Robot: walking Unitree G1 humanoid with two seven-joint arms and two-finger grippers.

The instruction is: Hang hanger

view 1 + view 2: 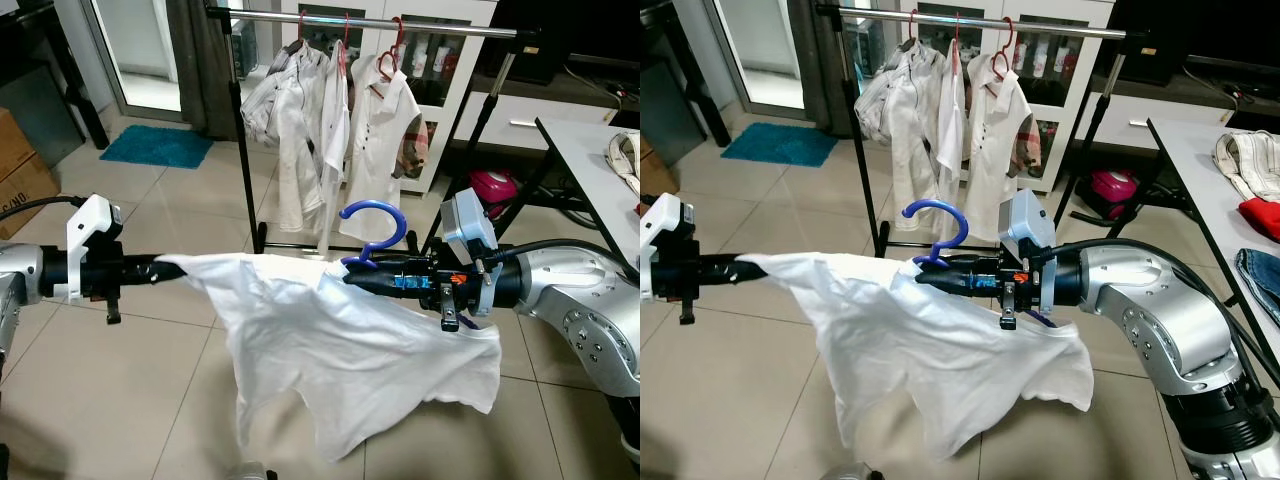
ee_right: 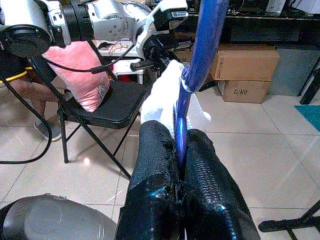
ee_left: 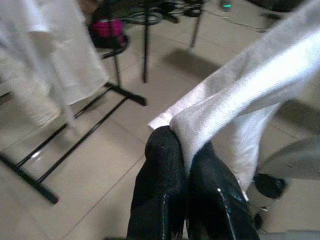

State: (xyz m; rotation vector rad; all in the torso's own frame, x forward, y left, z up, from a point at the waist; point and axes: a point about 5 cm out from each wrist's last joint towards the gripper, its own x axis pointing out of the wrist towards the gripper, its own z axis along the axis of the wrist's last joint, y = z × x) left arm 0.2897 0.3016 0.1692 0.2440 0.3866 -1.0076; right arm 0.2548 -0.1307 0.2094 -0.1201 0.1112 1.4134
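A white shirt (image 1: 340, 350) hangs on a blue hanger (image 1: 375, 228) in front of me, its hook curling upward. My right gripper (image 1: 352, 278) is shut on the blue hanger (image 2: 186, 112) just below the hook. My left gripper (image 1: 160, 266) is shut on one corner of the white shirt (image 3: 235, 105), stretching it out to the left. Beyond stands a black clothes rack with a silver rail (image 1: 400, 24), where white shirts (image 1: 320, 130) hang on red hangers (image 1: 395, 45).
A white table (image 1: 600, 170) with clothes stands at the right. A pink bag (image 1: 492, 186) lies by the rack's right leg. A blue mat (image 1: 155, 146) and cardboard boxes (image 1: 20, 170) are at the left. Tiled floor lies between me and the rack.
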